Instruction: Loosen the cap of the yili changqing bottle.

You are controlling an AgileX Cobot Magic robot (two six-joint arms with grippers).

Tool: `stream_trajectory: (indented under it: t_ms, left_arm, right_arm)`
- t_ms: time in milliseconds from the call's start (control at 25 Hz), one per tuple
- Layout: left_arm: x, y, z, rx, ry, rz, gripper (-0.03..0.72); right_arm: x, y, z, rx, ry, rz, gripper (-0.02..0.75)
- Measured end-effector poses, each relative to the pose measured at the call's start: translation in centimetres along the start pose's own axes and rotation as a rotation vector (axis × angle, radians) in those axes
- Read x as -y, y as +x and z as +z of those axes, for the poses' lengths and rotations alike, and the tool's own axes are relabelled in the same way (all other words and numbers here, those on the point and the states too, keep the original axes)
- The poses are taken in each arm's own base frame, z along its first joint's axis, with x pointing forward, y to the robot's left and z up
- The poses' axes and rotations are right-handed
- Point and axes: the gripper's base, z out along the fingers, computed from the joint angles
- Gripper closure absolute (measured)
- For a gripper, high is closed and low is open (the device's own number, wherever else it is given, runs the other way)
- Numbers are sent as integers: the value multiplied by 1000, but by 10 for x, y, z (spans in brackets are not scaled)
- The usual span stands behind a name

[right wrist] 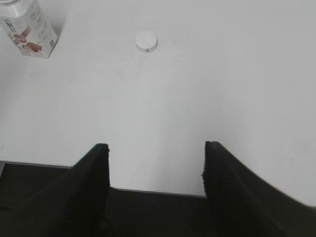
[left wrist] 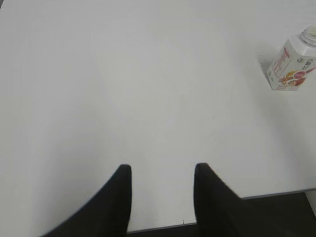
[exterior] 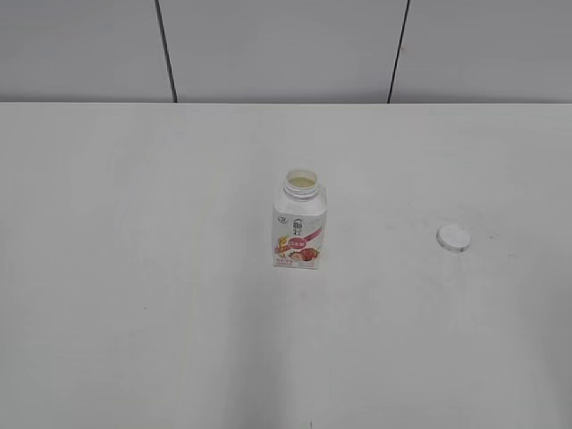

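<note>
The yili changqing bottle stands upright in the middle of the white table, its neck open with no cap on it. It shows at the far right of the left wrist view and at the top left of the right wrist view. The white cap lies flat on the table to the bottle's right, apart from it; it also shows in the right wrist view. My left gripper is open and empty over the near table edge. My right gripper is open and empty, well short of the cap. Neither arm shows in the exterior view.
The white table runs wide on all sides of the bottle. Its near edge shows under both grippers, in the left wrist view and the right wrist view. A grey panelled wall stands behind the table.
</note>
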Motion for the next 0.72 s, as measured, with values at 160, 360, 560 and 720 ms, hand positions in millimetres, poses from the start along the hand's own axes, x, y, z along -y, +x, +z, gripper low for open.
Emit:
stream_trajectory:
  t_ms: [160,360,560,720]
  left_arm:
    - [0,6,7,-26,-3,5,419]
    - [1,2,11,26,6,31,419]
    - [6,1,20,70,48,43,420]
    - [7,1,20,76,55,46,420]
  right_arm:
    - [0,16,-8,102,4,-7,259]
    - [0,18,-8,136,12,-12,259]
    - [2,18,-6,145,33,-20,259]
    - [2,17,-6,147,36,-21,259]
